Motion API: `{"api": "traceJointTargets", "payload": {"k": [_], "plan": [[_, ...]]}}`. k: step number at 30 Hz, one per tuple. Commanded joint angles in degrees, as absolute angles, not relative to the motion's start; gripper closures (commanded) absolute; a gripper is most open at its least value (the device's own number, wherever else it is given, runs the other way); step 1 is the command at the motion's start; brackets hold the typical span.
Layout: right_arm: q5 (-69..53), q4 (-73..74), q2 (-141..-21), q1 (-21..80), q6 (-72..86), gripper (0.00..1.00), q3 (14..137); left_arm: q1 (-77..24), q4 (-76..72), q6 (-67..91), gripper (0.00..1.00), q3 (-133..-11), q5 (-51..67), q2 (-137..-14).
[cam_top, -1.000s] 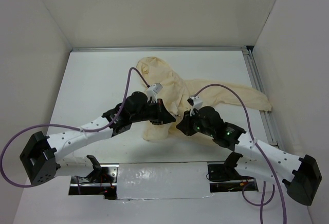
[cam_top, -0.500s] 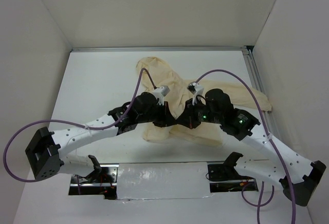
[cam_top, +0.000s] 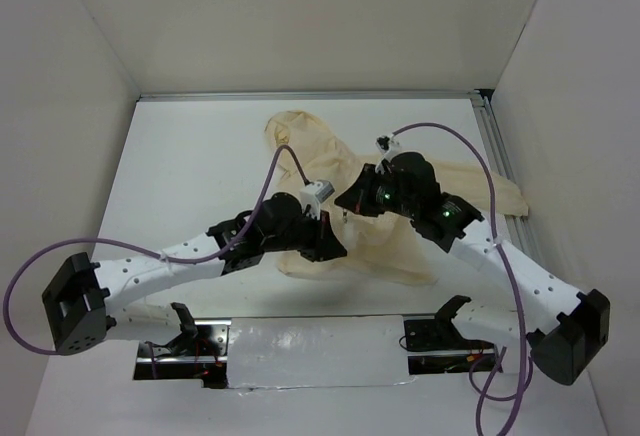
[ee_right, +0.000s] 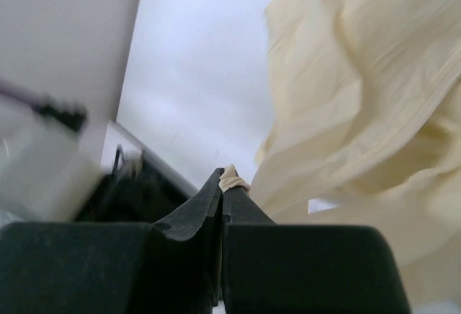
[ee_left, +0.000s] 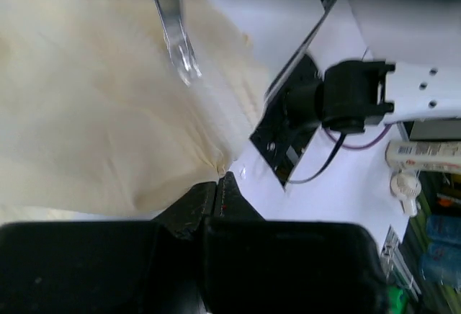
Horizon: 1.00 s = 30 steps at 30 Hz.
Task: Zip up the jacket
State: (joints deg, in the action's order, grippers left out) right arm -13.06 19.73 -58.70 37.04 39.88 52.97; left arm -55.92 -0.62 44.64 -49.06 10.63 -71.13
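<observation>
On your left, the left arm reaches from its base at the near corner across the white table [cam_top: 190, 176] towards the middle, and your left gripper [cam_top: 335, 248] sits at the near left edge of the jacket [cam_top: 395, 241]. In the left wrist view that left gripper [ee_left: 220, 181] has its jaws pressed together on a puckered corner of the cream jacket [ee_left: 94, 112], so you are pinching the fabric there; a thin shiny strip lies over the cloth higher up, too blurred to name. The jacket lies crumpled in the middle of the table, its hood [cam_top: 300, 136] towards the far wall and one long sleeve [cam_top: 490, 191] stretched out to the right, its end close to the metal rail [cam_top: 505, 171] along the table's right side. Your right gripper [cam_top: 350, 201] is over the jacket's middle, just beyond and to the right of the left one, with the two close together. In the right wrist view the right gripper [ee_right: 222, 178] is closed tight, with a small tab of cream material showing between the tips, and the rest of the jacket [ee_right: 374, 76] falls away in folds to the right.
</observation>
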Motion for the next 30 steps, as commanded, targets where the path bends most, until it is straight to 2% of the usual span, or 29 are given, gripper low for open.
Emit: {"api": "traceJointTargets", "payload": {"k": [1, 9, 14, 17, 21, 24, 29, 30], "plan": [[3.4, 8.1, -64.0, 35.4, 46.4, 1.00, 61.9, -58.1, 4.7, 43.8, 1.00, -47.8, 15.4, -72.2], [21.3, 15.3, -81.5, 33.6, 47.2, 1.00, 75.2, -63.0, 7.7, 43.2, 1.00, -45.2, 15.6, -67.8], [30.6, 21.3, -97.7, 24.8, 42.9, 1.00, 95.2, -63.5, 12.1, 45.0, 1.00, -42.9, 13.6, -65.0], [34.3, 21.9, -112.4, 20.6, 37.0, 1.00, 115.2, -63.6, 13.6, 45.9, 1.00, -41.5, 12.6, -64.1], [31.1, 24.3, -126.2, 16.2, 32.0, 1.00, 134.6, -63.5, 15.6, 47.6, 1.00, -39.9, 11.9, -64.9], [25.5, 20.7, -131.9, 13.6, 29.4, 1.00, 141.6, -63.5, 17.5, 48.7, 1.00, -39.5, 11.7, -66.3], [14.9, 13.5, -132.3, 11.4, 28.3, 1.00, 138.4, -63.6, 19.9, 50.6, 1.00, -39.3, 11.5, -68.5], [12.2, 13.4, -131.9, 11.2, 28.4, 0.94, 137.5, -63.5, 20.3, 51.0, 0.94, -39.8, 11.3, -69.6]]}}
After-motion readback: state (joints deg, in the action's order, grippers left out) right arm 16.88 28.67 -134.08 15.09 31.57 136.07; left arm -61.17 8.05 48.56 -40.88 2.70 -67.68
